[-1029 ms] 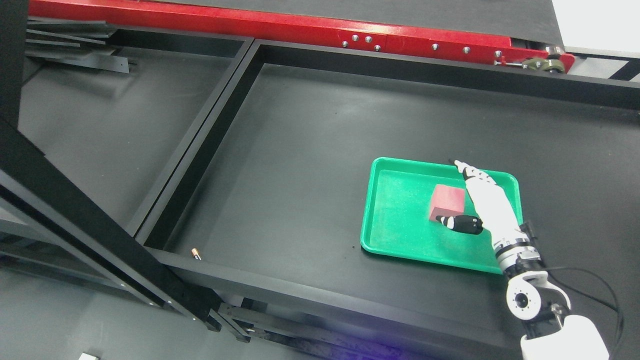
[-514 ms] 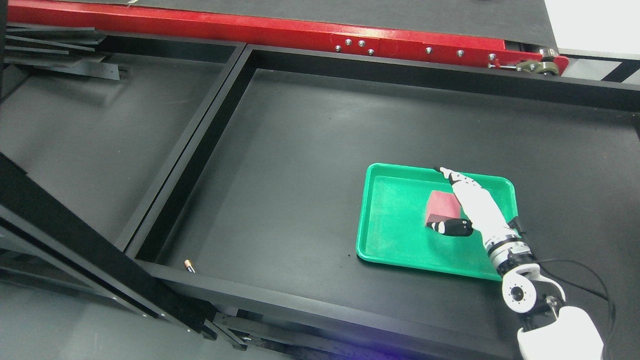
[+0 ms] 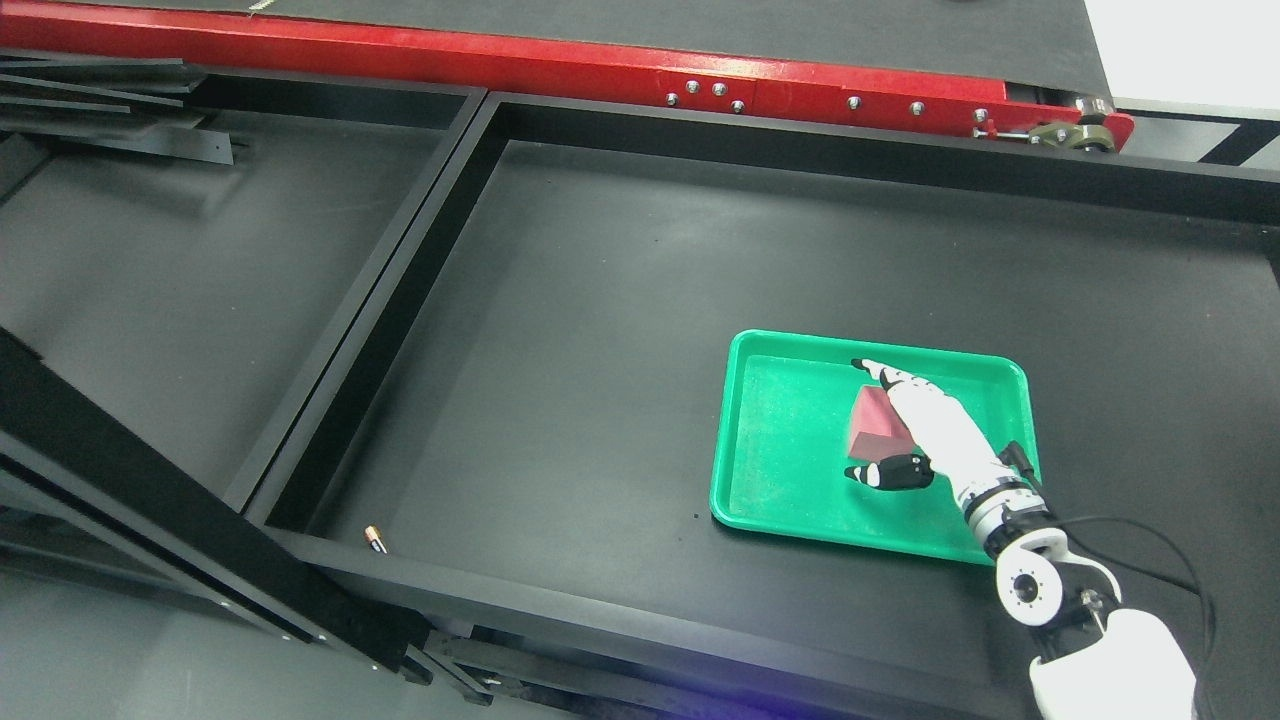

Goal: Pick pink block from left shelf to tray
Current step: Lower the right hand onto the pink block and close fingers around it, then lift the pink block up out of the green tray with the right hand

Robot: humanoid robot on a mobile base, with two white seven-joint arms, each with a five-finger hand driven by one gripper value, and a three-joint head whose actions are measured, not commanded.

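Head view: a green tray (image 3: 780,450) lies flat on the dark floor of the large right-hand shelf compartment (image 3: 620,300), toward its front right. The pink block (image 3: 872,424) sits inside the tray, near its middle, and shows a darker upper face and a brighter lower one. The right robot hand (image 3: 905,435) comes in from the lower right corner on a white arm with a round wrist joint, and it reaches over the tray's front right rim. Its long white fingers (image 3: 880,375) lie along the block's far right side, with the dark tip pointing toward the tray's back rim. The black thumb (image 3: 885,473) curls in just below the block's near edge. The block is between fingers and thumb, so the robot hand is closed around it in a loose pinch; whether the block rests on the tray floor or is lifted just off it cannot be told.

A small battery (image 3: 376,539) with a copper-coloured end lies on the compartment floor near the front left corner, well apart from the tray. A black divider (image 3: 400,290) separates this compartment from the left shelf compartment (image 3: 180,270). A red beam (image 3: 560,70) with bolts runs along the back.
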